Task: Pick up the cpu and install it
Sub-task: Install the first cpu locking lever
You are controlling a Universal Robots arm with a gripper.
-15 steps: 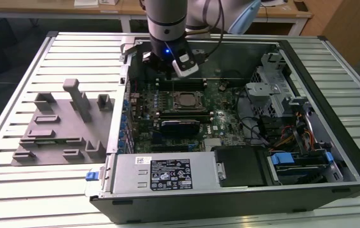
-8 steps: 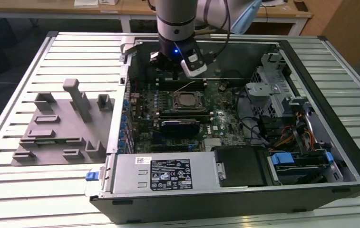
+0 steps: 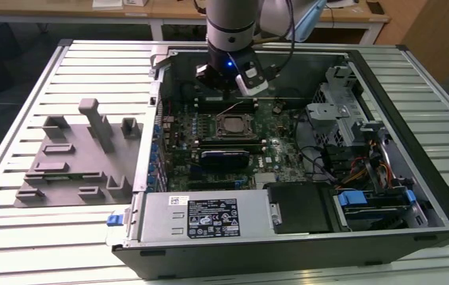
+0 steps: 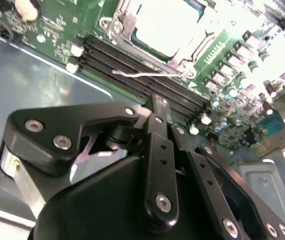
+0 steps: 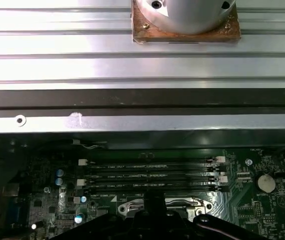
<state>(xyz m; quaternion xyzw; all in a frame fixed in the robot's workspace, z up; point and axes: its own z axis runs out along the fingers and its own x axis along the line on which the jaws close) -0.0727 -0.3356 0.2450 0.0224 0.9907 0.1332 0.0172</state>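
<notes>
The gripper (image 3: 222, 89) hangs inside the computer case (image 3: 414, 196), just beyond the socket (image 3: 232, 126); its fingers are shut, with nothing between them. The cpu (image 4: 165, 30) seems already seated in the socket. I judge the placing finished; locking the bracket needs care.

cpu (image 3: 231, 125) in socket, end effector (image 3: 232, 89) above

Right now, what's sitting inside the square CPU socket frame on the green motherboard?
A flat square chip with a pale silver top, the cpu, lies inside the socket frame, also in the second wrist view. Contacts beneath it are covered. The gripper hangs nearby, above the memory slots.
</notes>
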